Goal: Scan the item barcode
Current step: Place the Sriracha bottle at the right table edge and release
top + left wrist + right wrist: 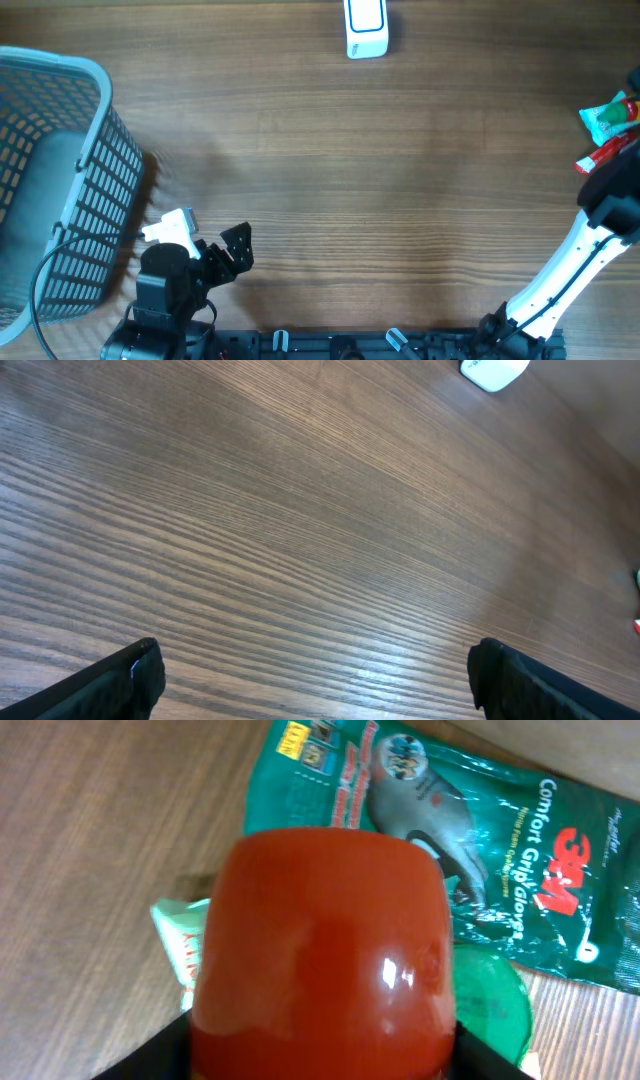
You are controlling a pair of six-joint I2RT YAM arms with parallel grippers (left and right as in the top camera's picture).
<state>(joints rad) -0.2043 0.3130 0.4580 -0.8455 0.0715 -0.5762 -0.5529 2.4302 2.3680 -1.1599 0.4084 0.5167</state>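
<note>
Where the overhead view gives only red and green at its right edge, the right wrist view shows the red bottle (322,950) between the jaws of the right gripper (320,1065) (clamped or loose, I cannot tell); the left gripper (315,680) gapes wide, empty.

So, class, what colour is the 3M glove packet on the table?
The glove packet is dark green with white lettering; the right wrist view shows it best.

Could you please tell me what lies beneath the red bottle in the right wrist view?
A green 3M Comfort Grip Gloves packet lies beneath the red bottle; a pale green packet and a round green item peek out at its sides. The bottle covers where they meet.
</note>
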